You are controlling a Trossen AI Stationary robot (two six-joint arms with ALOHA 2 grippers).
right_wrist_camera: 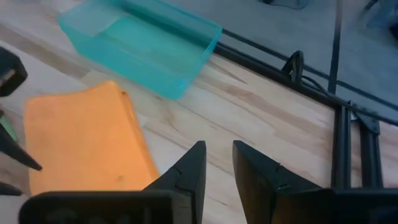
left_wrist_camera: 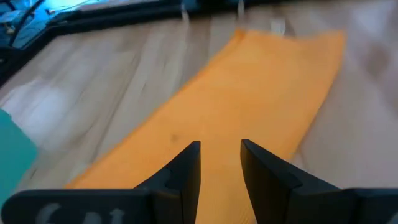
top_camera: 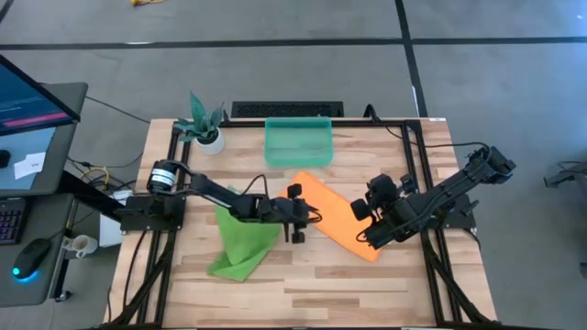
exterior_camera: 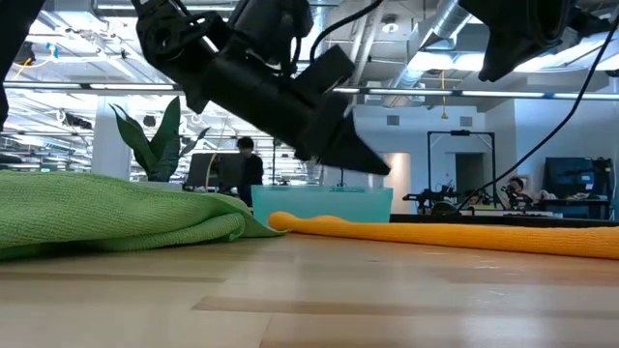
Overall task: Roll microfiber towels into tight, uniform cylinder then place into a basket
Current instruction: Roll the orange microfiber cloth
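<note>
Orange towel point(top_camera: 337, 216) flat, folded long, centre of frame below teal bin point(top_camera: 298, 140); soft, light, limp, best pinched at a short edge. Green towel point(top_camera: 240, 240) crumpled lower left. Left claw point(top_camera: 297, 223) and right claw point(top_camera: 364, 226) part-open, empty, over surface point(top_camera: 303, 289).

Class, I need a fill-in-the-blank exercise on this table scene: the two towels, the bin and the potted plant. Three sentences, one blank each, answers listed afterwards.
1. The towel lying flat between the two grippers is ____ in colour, while the green towel lies crumpled nearer the left arm.
2. The teal basket holds ____ towels.
3. The small potted plant stands beside the basket, on the ____ arm's side of the table.

Missing words: orange; no; left
</note>
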